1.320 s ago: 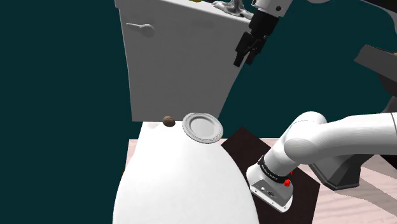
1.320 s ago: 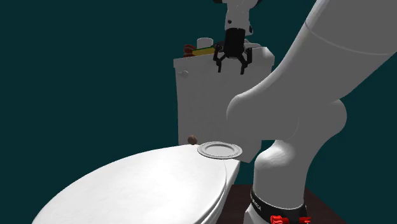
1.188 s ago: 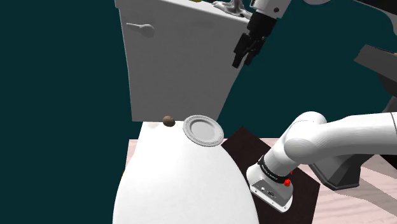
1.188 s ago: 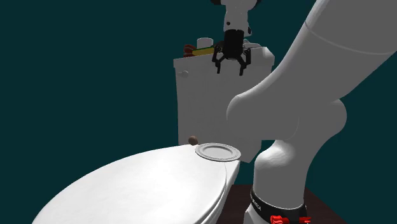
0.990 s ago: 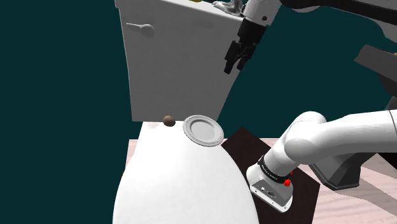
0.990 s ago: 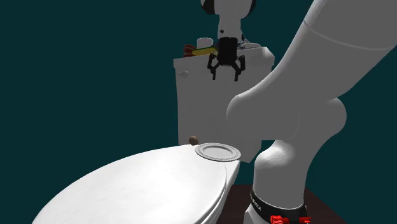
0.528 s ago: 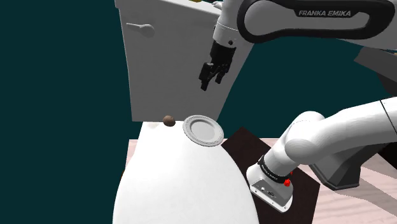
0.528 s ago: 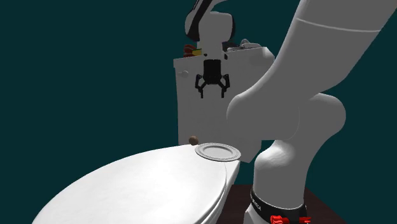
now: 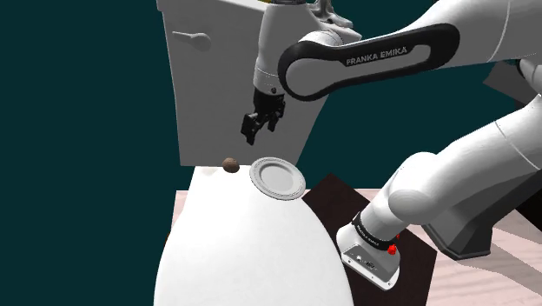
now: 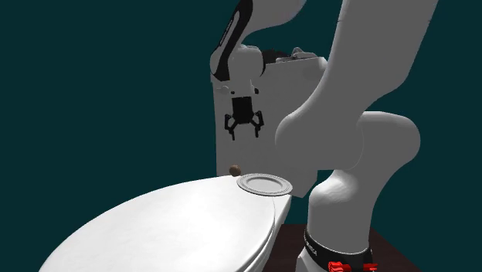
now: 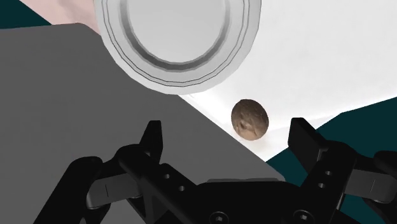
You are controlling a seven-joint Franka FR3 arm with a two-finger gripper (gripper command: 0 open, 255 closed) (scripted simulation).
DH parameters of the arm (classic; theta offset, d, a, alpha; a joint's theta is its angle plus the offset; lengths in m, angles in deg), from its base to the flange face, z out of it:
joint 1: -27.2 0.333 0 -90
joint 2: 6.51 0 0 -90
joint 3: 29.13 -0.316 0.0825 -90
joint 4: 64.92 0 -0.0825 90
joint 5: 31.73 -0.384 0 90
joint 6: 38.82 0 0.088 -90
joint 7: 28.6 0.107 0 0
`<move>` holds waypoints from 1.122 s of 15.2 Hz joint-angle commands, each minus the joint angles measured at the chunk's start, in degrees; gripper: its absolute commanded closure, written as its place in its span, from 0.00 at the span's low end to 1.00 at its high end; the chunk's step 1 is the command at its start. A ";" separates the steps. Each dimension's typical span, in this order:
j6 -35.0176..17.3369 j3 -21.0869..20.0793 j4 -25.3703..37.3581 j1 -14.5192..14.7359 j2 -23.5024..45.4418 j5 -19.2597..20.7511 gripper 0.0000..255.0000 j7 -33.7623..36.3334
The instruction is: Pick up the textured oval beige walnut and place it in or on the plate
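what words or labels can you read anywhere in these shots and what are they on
"FRANKA EMIKA": white capitals on the arm's dark link, seen in the shoulder view.
Small white lettering on the black band round the arm's lower joint: too small to read.
No writing shows on the plate, the brown walnut or the white tank.
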 commanded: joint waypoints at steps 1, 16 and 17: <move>-2.94 -2.13 0.77 -0.29 4.31 2.24 0.00 2.84; -14.46 -5.74 6.28 -0.25 27.93 21.60 0.00 19.46; -15.49 -5.45 5.98 -0.24 28.83 22.51 0.00 20.07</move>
